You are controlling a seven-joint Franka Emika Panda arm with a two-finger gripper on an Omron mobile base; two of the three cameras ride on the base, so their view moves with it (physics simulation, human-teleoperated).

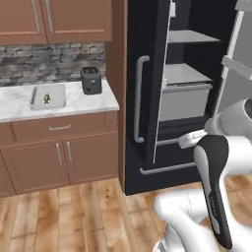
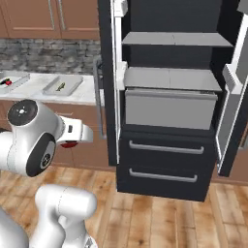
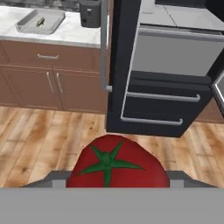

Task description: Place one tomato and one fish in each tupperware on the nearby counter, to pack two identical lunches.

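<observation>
A glossy red tomato point(image 3: 114, 164) with a green star top sits between my fingertips, and my gripper point(image 3: 113, 180) is shut on it above the wooden floor. From the right base, a sliver of the tomato point(image 2: 70, 144) shows under the hand. On the counter point(image 1: 88, 102), a tupperware point(image 1: 48, 96) holds a yellowish green fish point(image 1: 47, 99). The same tupperware point(image 2: 63, 85) and fish point(image 2: 60, 87) appear left of the fridge, as do the tupperware point(image 3: 39, 22) and fish point(image 3: 40, 21) at the hand view's top left. A second tupperware point(image 2: 14, 80) at the far left holds a red tomato point(image 2: 4, 83).
The black fridge point(image 2: 164, 160) stands open, with grey shelves, a grey bin and two lower drawers. Its open door point(image 1: 145, 98) with a long handle stands beside the counter's end. A black appliance point(image 1: 91, 80) sits on the counter by the tupperware. Wooden floor lies below.
</observation>
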